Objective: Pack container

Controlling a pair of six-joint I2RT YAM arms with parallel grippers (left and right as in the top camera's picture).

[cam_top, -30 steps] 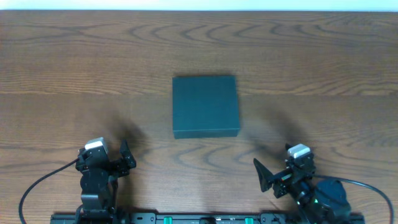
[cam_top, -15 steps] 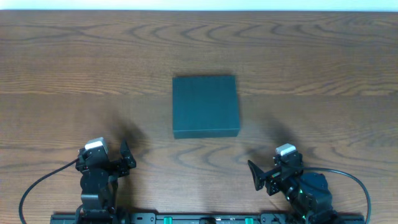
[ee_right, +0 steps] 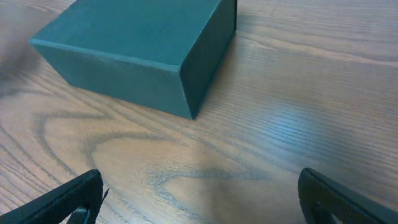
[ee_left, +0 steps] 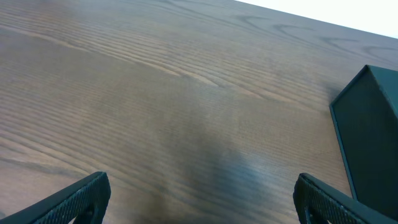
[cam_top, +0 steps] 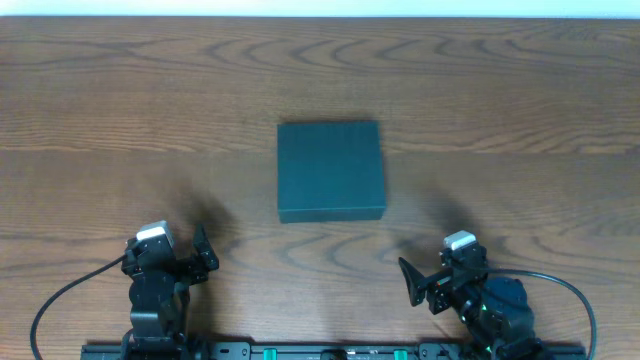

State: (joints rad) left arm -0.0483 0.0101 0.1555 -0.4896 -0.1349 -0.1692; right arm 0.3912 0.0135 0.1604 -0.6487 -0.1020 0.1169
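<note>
The container (cam_top: 330,170) is a dark green-black square box with its lid shut, lying flat mid-table. It also shows at the right edge of the left wrist view (ee_left: 373,134) and at the upper left of the right wrist view (ee_right: 137,50). My left gripper (cam_top: 192,262) is open and empty near the front edge, to the box's front left; its fingers frame bare wood (ee_left: 199,199). My right gripper (cam_top: 440,283) is open and empty at the front right, a short way from the box's near corner (ee_right: 199,199).
The wooden table (cam_top: 120,120) stretches all round the box. A white strip (cam_top: 320,8) runs along the far edge. A dark rail (cam_top: 320,352) with the arm bases runs along the front edge, and cables (cam_top: 60,300) loop beside each arm.
My right arm has shifted a little to the left, then held still. The left arm and the box have not moved.
</note>
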